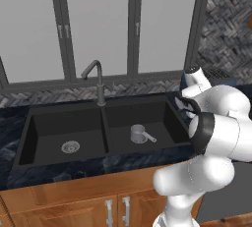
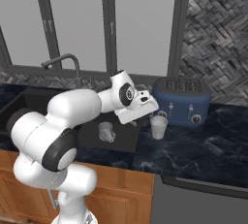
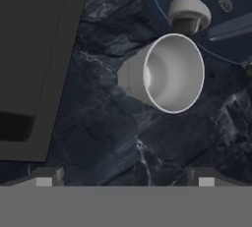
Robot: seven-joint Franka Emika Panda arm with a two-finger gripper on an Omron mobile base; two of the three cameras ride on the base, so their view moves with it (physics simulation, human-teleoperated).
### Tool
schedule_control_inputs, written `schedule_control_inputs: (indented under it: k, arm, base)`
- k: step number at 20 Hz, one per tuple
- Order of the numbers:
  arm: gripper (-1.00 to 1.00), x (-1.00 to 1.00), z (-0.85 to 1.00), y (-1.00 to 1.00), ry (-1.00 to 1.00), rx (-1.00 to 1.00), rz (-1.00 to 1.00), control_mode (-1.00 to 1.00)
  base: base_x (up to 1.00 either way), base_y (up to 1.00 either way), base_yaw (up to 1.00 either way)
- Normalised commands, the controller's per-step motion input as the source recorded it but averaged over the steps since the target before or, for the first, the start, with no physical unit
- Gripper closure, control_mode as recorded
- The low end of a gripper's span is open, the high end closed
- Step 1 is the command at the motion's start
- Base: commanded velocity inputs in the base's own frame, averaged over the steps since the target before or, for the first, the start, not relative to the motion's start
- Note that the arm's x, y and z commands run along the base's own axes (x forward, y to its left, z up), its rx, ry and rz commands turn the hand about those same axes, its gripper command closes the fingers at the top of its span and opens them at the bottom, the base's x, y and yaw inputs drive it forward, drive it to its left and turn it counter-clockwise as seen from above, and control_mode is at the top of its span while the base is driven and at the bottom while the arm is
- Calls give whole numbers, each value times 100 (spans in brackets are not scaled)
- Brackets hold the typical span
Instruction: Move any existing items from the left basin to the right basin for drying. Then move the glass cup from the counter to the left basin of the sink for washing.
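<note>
The left basin [image 1: 49, 137] is bare and the metal cup [image 1: 138, 133] sits in the right basin [image 1: 162, 123]. The glass cup [image 2: 158, 126] stands on the tabletop [image 2: 203, 145] right of the sink, touching nothing. The claw [image 3: 123, 179] hangs released above it; coming down off-center could tip it.

Black double-bowl sink [image 1: 106, 104] set in dark marbled stone counter [image 1: 10, 123]. Left basin [image 1: 47, 132]: round silver drain strainer [image 1: 70, 146] on floor. Right basin [image 1: 162, 118]: grey metal cup with straight handle [image 1: 140, 134], near the middle. Dark grey gooseneck tap [image 1: 97, 81] at back edge above divider.
</note>
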Motion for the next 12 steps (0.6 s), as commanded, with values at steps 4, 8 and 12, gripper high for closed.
schedule_control_inputs:
  k: [4, 8, 12]
  arm:
    - [-100, 30, -18, -25, 0, 0, 0, -100]
    - [-100, 30, -22, -21, 0, 0, 2, -100]
    - [-100, 14, -22, -18, 0, 0, 2, -100]
  base:
    - [0, 0, 0]
    - [0, 0, 0]
    - [0, 0, 0]
